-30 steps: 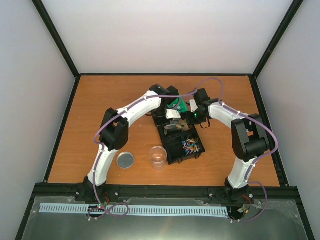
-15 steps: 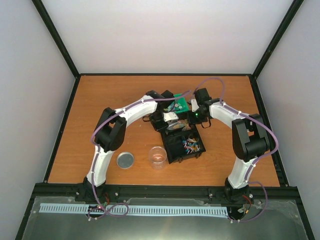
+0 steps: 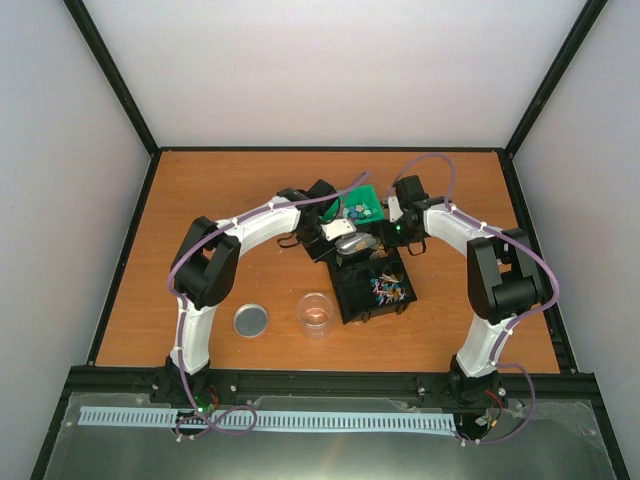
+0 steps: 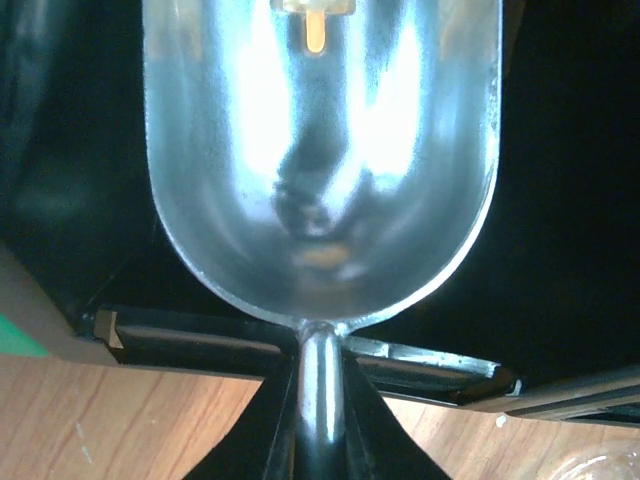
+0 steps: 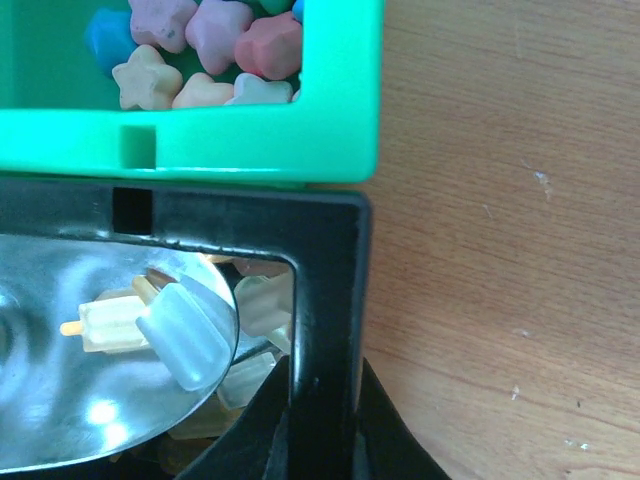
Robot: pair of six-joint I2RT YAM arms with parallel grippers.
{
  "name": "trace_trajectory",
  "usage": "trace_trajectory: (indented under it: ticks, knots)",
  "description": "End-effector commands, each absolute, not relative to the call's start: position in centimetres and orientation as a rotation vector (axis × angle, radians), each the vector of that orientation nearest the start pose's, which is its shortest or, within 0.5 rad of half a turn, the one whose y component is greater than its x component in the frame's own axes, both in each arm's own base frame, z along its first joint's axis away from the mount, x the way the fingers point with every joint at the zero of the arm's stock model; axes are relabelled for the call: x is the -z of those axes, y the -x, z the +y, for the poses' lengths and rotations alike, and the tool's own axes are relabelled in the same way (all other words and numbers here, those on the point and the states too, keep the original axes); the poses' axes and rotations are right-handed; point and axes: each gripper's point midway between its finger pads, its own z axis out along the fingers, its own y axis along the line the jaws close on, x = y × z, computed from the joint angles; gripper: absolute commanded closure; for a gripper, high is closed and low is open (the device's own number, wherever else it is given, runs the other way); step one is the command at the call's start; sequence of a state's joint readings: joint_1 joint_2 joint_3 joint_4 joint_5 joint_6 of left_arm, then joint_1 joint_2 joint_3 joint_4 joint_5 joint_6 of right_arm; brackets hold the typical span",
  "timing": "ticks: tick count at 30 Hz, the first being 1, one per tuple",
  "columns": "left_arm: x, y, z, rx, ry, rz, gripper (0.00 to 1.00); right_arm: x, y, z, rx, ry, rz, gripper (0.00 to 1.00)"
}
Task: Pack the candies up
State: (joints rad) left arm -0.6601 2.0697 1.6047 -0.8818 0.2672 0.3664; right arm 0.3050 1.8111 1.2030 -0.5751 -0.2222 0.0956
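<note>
**Over the black tray, both grippers clamped**

At the middle of the table (image 3: 200, 200), the left gripper (image 4: 320, 425) is clenched on the thin handle of a metal scoop (image 4: 320, 150). The scoop's bowl hangs above the far end of a black tray (image 5: 330, 280). The right wrist view shows a few pale pieces (image 5: 110, 322) lying in the bowl, one with a short orange stick poking out.

The right gripper (image 5: 320, 425) is closed tight on the tray's side wall, one finger on each side of it.

The candies (image 5: 200, 40) are small star-shaped pieces in pink, cream and blue. They lie in a green box (image 5: 340, 130) that touches the tray's far edge, just beyond the scoop. None of them shows in the scoop.

Thin coloured sticks (image 3: 385, 290) fill a compartment on the tray's right side. A clear cup (image 3: 316, 312) stands upright just left of the tray's near corner. A round metal lid (image 3: 251, 320) lies flat on the table left of the cup, apart from it.
</note>
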Motion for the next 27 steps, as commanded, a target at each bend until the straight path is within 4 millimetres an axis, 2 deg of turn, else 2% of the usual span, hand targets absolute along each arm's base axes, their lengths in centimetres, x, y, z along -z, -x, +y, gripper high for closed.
trace_trajectory:
  ticks: [1, 7, 11, 16, 20, 24, 27]
  knots:
    - [-9.5, -36.0, -35.3, 0.487, -1.447, 2.211, 0.98, -7.0, -37.8, 17.9, -0.530, 0.415, 2.686, 0.97]
    - [-9.4, -36.1, -33.7, 0.369, -1.503, 2.247, 0.81, -7.3, -38.4, 17.7, -0.528, 0.413, 2.673, 0.97]
    - [-10.0, -36.1, -33.4, 0.345, -1.520, 2.225, 0.68, -7.2, -38.5, 17.7, -0.523, 0.415, 2.675, 0.97]
    - [-11.9, -35.5, -33.4, 0.413, -1.485, 2.172, 0.52, -7.4, -38.5, 17.6, -0.523, 0.420, 2.671, 0.97]
    - [-13.4, -36.1, -32.5, 0.535, -1.340, 2.123, 0.36, -7.3, -38.5, 17.5, -0.527, 0.423, 2.670, 0.97]
    - [-15.6, -37.2, -31.1, 0.687, -1.174, 1.988, 0.33, -7.5, -38.5, 17.6, -0.544, 0.443, 2.654, 0.97]
    - [-16.3, -36.9, -30.3, 0.725, -1.165, 1.860, 0.35, -7.2, -38.4, 17.4, -0.541, 0.463, 2.659, 0.97]
